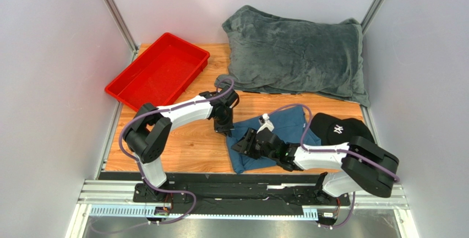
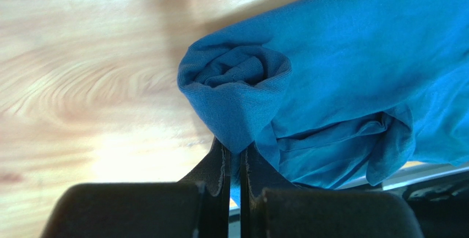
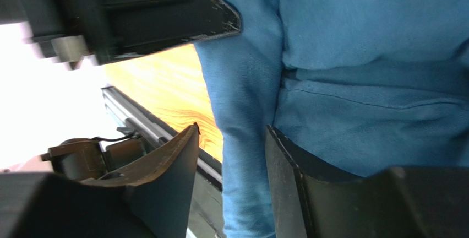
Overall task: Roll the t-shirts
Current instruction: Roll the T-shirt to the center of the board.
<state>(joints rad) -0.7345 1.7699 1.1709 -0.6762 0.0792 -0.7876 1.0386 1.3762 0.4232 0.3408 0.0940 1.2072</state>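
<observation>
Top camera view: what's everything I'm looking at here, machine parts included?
t-shirt: one, teal-blue, near right part of the table, one end rolled
tray: one, red, far left corner
pillow: one, grey plush, far right
cap: one, black with white logo, right edge beside the t-shirt
table: one, light wood, under everything
arms: two, white and black, bases at the near edge
left end effector: one, black, shut on the t-shirt by its rolled end
right end effector: one, black, open, jaws either side of a t-shirt fold

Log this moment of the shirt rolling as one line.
tee: rolled at one end | left pincer: shut on tee's rolled end | right pincer: open, astride a tee fold
</observation>
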